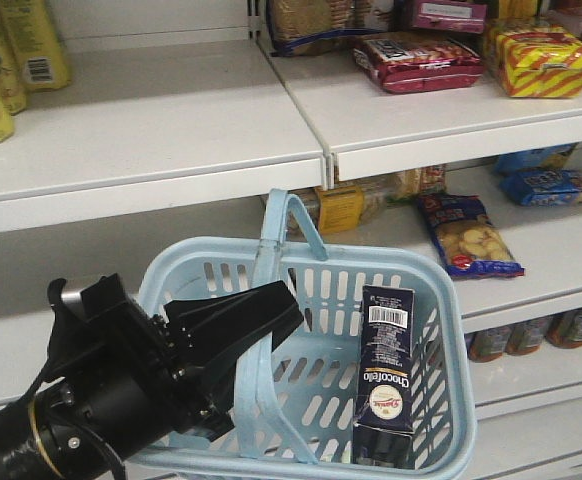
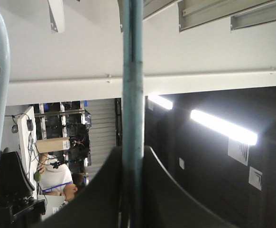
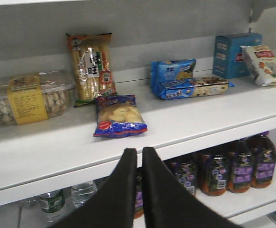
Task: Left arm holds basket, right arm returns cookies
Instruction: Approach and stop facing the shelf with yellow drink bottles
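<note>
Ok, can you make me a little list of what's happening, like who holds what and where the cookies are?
Basket: light blue, one box inside
Left gripper: shut on the basket's handle
Cookies: dark box standing on end in the basket, at its right side
Right gripper: shut, holding nothing, pointing at a snack shelf
Job so far: cookies not yet taken out

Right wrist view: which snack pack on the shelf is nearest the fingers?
The blue bag of round crackers, flat at the shelf front, straight ahead of the fingers. Other packs sit farther back or aside.
</note>
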